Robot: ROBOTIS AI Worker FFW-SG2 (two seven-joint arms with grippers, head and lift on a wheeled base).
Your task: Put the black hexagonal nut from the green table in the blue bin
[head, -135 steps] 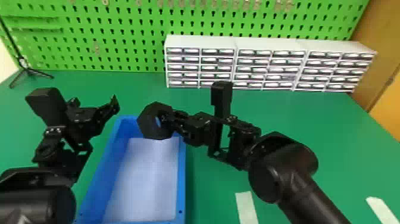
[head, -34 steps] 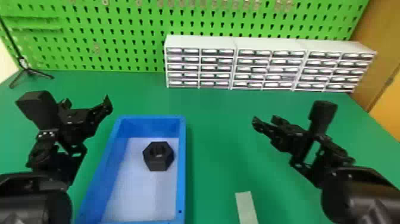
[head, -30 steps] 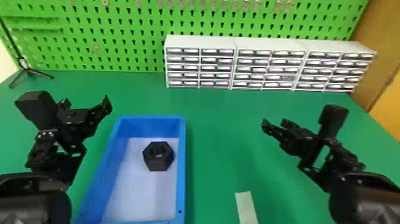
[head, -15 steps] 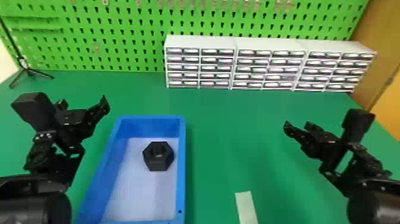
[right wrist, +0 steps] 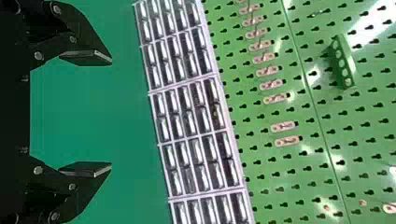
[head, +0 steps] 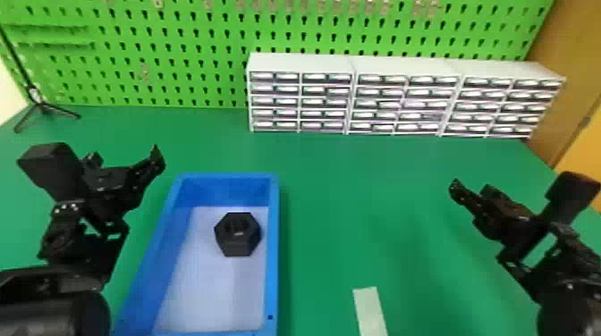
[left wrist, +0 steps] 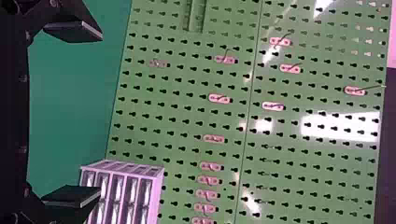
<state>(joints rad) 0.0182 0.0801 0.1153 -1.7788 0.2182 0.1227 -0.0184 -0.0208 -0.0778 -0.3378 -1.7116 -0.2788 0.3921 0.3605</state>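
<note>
L gripper (left wrist: 101, 113) & R gripper (right wrist: 111, 112): both wide, nothing held. Blue bin (head: 273, 250) has the black nut (head: 237, 234) inside, nr its R wall; job looks done. Nut prob. stiff, fairly light, maybe a bit slick, not fragile; if regrabbed, pinch opp. flats. Drawers (head: 300, 102), then pegboard (head: 188, 58) behind.

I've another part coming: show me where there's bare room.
The widest free patch of green table lies between the blue bin and the right gripper, behind the pale strip and before the white drawers. The bin's floor is also bare on the near side of the black nut. Left of the bin, the left gripper crowds in.
</note>
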